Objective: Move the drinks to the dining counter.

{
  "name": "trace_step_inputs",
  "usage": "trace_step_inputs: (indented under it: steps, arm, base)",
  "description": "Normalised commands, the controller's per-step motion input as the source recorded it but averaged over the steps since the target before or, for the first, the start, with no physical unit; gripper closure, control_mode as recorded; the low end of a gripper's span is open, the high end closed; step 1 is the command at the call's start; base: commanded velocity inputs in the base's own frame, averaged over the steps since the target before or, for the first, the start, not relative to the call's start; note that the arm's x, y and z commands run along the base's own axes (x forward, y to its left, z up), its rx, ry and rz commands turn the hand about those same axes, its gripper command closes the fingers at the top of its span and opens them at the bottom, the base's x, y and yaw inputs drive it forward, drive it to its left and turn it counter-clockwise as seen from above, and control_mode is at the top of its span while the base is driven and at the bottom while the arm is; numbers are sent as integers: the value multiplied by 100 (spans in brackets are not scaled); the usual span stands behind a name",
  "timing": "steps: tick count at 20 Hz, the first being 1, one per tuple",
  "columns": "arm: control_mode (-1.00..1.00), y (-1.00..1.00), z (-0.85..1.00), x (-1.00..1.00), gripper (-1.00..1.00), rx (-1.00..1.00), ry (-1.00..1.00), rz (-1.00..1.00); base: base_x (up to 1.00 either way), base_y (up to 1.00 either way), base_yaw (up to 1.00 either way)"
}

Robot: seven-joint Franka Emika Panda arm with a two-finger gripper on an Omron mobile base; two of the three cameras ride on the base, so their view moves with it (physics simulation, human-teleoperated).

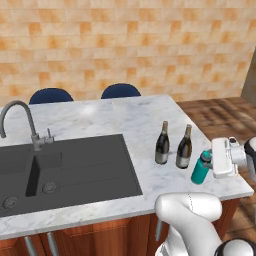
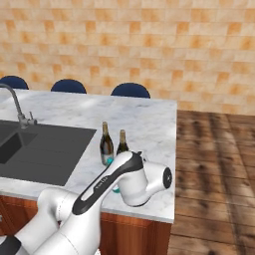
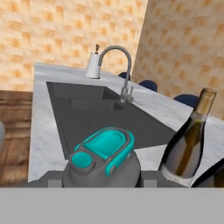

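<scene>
The pincer [image 1: 209, 161] is seen at the right end of the dining counter [image 1: 100, 117], closed sideways around the teal bottle [image 1: 201, 168], which is gripped just below its dark cap. In the hand view the bottle's cap [image 3: 103, 153] is seen from above, dark grey with teal inserts, seated between the 2 finger tips. The bottle is held upright, its base at or just above the marble near the counter's front right corner; contact with the top cannot be told.

Just to the left of the teal bottle, 2 dark glass bottles with pale labels are stood upright on the marble: the nearer bottle [image 1: 184, 147] is close beside the teal one, and the farther bottle [image 1: 162, 143] is set just beyond it, toward the sink. The 2 are near each other but apart.

The black sink [image 1: 60, 170] is inset in the left part of the counter, with a thin metal tap [image 1: 22, 122] arched behind it. 3 dark blue chair backs [image 2: 130, 90] are seen behind the far edge, before a tan tile wall [image 1: 125, 45]. A wooden floor [image 2: 214, 169] is shown to the right of the counter.
</scene>
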Motion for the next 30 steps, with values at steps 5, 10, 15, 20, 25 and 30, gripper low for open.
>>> trace_step_inputs:
  steps: [5,10,15,20,25,30]
  arm:
    - [-100,-4,-22,8,100,0,0,0]
    - [-100,-7,-22,6,100,0,0,0]
    - [-100,-8,-22,5,100,0,0,0]
    - [-100,-6,-23,7,100,0,0,0]
    - [-100,-2,-26,7,-100,0,0,0]
    - [-100,0,-24,1,-100,0,2,0]
  base:
    - [0,0,0]
    - [0,0,0]
    - [0,0,0]
    - [0,0,0]
    - [0,0,0]
    - [0,0,0]
